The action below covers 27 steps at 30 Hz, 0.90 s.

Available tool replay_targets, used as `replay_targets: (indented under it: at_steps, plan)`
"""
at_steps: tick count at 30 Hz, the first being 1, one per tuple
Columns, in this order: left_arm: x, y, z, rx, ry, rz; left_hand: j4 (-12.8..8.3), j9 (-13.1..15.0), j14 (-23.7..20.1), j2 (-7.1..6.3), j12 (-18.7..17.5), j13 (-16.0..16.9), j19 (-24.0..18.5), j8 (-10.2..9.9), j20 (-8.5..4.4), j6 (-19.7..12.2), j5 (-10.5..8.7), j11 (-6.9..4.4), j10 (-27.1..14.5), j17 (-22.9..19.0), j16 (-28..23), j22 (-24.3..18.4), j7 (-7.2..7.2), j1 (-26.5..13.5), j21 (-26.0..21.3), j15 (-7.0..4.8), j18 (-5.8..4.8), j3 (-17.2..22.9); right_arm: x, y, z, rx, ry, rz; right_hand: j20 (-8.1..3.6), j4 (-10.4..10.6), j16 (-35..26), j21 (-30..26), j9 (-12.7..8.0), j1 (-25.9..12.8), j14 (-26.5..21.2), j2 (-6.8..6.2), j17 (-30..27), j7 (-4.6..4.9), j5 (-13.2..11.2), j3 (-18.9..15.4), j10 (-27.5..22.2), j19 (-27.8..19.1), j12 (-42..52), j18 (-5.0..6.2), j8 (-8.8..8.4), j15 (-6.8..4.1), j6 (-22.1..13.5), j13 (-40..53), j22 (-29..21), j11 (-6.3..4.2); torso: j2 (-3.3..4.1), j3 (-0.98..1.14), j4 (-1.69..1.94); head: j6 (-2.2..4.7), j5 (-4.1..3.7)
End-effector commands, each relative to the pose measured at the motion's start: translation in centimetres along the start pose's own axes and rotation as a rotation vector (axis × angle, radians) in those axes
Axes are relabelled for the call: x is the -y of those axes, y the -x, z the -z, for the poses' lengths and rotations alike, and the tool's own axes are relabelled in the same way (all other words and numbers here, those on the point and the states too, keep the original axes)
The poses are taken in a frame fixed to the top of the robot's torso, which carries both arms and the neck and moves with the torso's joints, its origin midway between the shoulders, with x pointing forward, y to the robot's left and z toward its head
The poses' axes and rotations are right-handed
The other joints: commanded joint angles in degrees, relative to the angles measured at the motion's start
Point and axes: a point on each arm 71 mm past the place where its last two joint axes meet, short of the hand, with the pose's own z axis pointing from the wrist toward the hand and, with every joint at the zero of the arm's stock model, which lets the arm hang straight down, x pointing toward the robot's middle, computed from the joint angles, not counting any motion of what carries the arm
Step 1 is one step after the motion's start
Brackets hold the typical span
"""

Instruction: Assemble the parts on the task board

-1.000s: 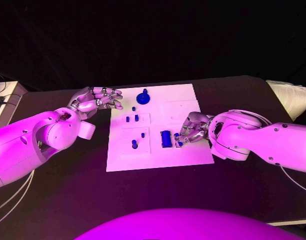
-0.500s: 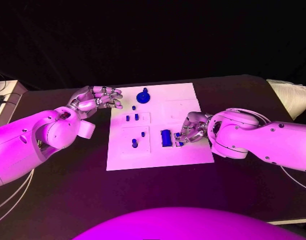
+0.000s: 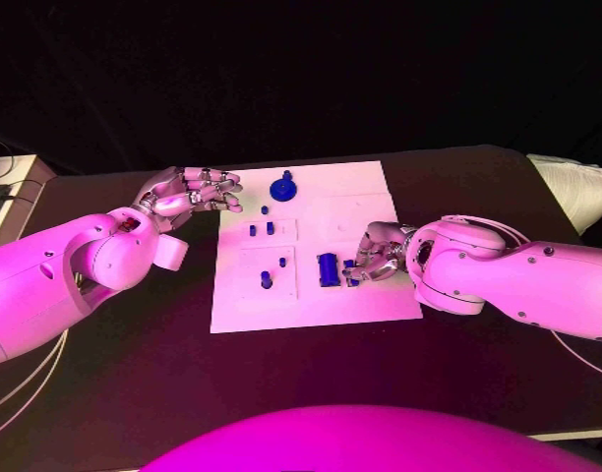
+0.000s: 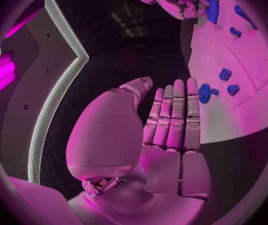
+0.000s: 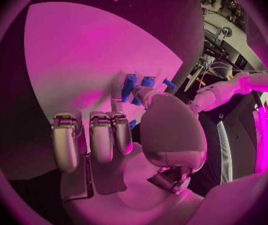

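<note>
The task board (image 3: pixel 316 285) is lying in the middle of the black table (image 3: pixel 146 393), with bare dark tabletop showing along all 4 of its edges. The right hand (image 3: pixel 375 254) is sitting over the board's right edge, its fingers curling in around a blue part (image 3: pixel 329 269) near the board's middle; the right wrist view is showing fingertips (image 5: pixel 123 140) bending toward blue pieces (image 5: pixel 137 85), but whether they are actually gripping cannot be told. The left hand (image 3: pixel 188 197) is hovering just off the board's far left corner, above the table, holding nothing; in the left wrist view its fingers (image 4: pixel 174 115) are lying straight and close together. A round blue part (image 3: pixel 282 191) is standing near the board's far edge, and small blue parts (image 3: pixel 262 231) are sitting toward the left side.
</note>
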Motion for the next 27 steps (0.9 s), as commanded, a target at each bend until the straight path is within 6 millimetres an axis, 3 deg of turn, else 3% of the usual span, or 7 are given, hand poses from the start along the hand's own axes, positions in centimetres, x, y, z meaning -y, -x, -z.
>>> replay_targets:
  at_steps: [1,12,15,19,21,23,27]
  plan:
    - [0.1,-0.2,0.0,-0.019,-0.004,0.011,0.35,-0.01,-0.37,0.22,-0.06,0.08,0.55,-0.09,-0.03,-0.29,-0.15,0.25,-0.09,0.05,0.19,-0.09,0.07,0.3,-0.2,0.13,0.23,-0.12,0.1,-0.2,0.0,0.006,-0.003,0.012,-0.31,0.3,0.37,-0.29,-0.14,-1.04,5.98,0.22,15.1,0.35,-0.45,-0.06,5.89,5.78,0.12,-1.05,-0.06,-0.34,-0.04,15.09,14.81,-0.34,-0.07,-0.02,-0.05,-0.03,0.03]
    - [0.1,-0.2,0.0,-0.019,-0.001,0.01,0.52,0.0,-0.44,0.29,-0.06,0.08,0.61,-0.07,-0.01,-0.27,-0.15,0.29,-0.11,0.1,0.23,-0.18,0.11,0.2,-0.32,0.16,0.22,-0.16,0.3,0.0,0.1,0.032,-0.003,-0.007,-0.24,0.48,0.37,-0.33,-1.61,-8.49,5.98,1.24,15.1,0.31,-6.98,-2.4,5.89,5.77,0.12,-1.04,0.45,-0.31,0.17,15.09,14.8,-0.34,-0.08,-0.02,-0.03,0.06,0.01]
    - [0.0,-0.2,0.0,-0.019,-0.001,0.01,0.56,0.0,-0.47,0.31,-0.06,0.08,0.62,-0.07,0.0,-0.27,-0.15,0.29,-0.12,0.11,0.24,-0.21,0.11,0.18,-0.35,0.17,0.22,-0.17,0.5,0.0,0.3,0.039,-0.002,-0.014,-0.27,0.55,0.37,-0.11,-1.89,-10.31,5.98,1.04,15.1,0.22,-8.02,-4.1,5.89,5.82,0.12,-1.08,0.74,-0.37,0.25,15.09,14.86,-0.41,-0.09,0.0,-0.01,0.13,0.01]
    - [0.0,-0.2,0.0,-0.019,0.0,0.01,0.56,0.0,-0.47,0.31,-0.06,0.08,0.62,-0.07,0.0,-0.27,-0.15,0.29,-0.12,0.11,0.24,-0.21,0.11,0.18,-0.35,0.17,0.22,-0.17,0.9,0.0,0.7,0.051,-0.002,-0.027,-0.33,0.63,0.37,0.07,-2.28,-12.11,5.98,1.76,15.1,0.12,-9.38,-7.07,5.89,5.85,0.12,-1.12,1.16,-0.44,0.31,15.09,14.9,-0.5,-0.11,0.0,-0.02,0.15,0.02]
    - [0.0,-0.2,0.0,-0.019,0.0,0.01,0.56,0.0,-0.47,0.31,-0.06,0.08,0.62,-0.07,0.0,-0.27,-0.15,0.29,-0.12,0.11,0.24,-0.21,0.11,0.18,-0.35,0.17,0.22,-0.17,1.0,0.1,0.9,0.054,-0.003,-0.034,-0.35,0.6,0.37,0.17,-2.37,-12.46,5.98,2.0,15.1,0.1,-9.04,-7.81,5.89,5.87,0.12,-1.14,1.27,-0.46,0.31,15.09,14.93,-0.51,-0.08,0.0,-0.03,0.16,0.01]
    - [0.0,-0.2,0.0,-0.019,0.0,0.01,0.56,0.0,-0.47,0.31,-0.06,0.08,0.62,-0.07,0.0,-0.27,-0.15,0.29,-0.12,0.11,0.24,-0.21,0.11,0.18,-0.35,0.17,0.22,-0.17,1.3,0.1,1.1,0.054,-0.003,-0.043,-0.48,0.41,0.37,0.36,-2.58,-13.0,5.98,1.64,15.1,0.02,-1.13,-9.45,5.89,5.91,0.12,-1.17,1.68,-0.56,0.17,15.09,14.97,-0.6,-0.08,0.01,-0.04,0.17,0.03]
    - [0.0,-0.2,0.0,-0.019,0.0,0.01,0.56,0.0,-0.47,0.31,-0.06,0.08,0.62,-0.07,0.0,-0.27,-0.15,0.29,-0.12,0.11,0.24,-0.21,0.11,0.18,-0.35,0.17,0.22,-0.17,1.7,0.0,1.7,0.044,-0.006,-0.063,-0.5,0.06,0.37,0.45,-2.76,-10.47,5.98,1.0,15.1,0.01,-1.44,-10.04,5.89,5.93,0.12,-1.19,1.94,-0.56,0.03,15.09,15.0,-0.61,-0.09,0.01,-0.05,0.15,0.08]
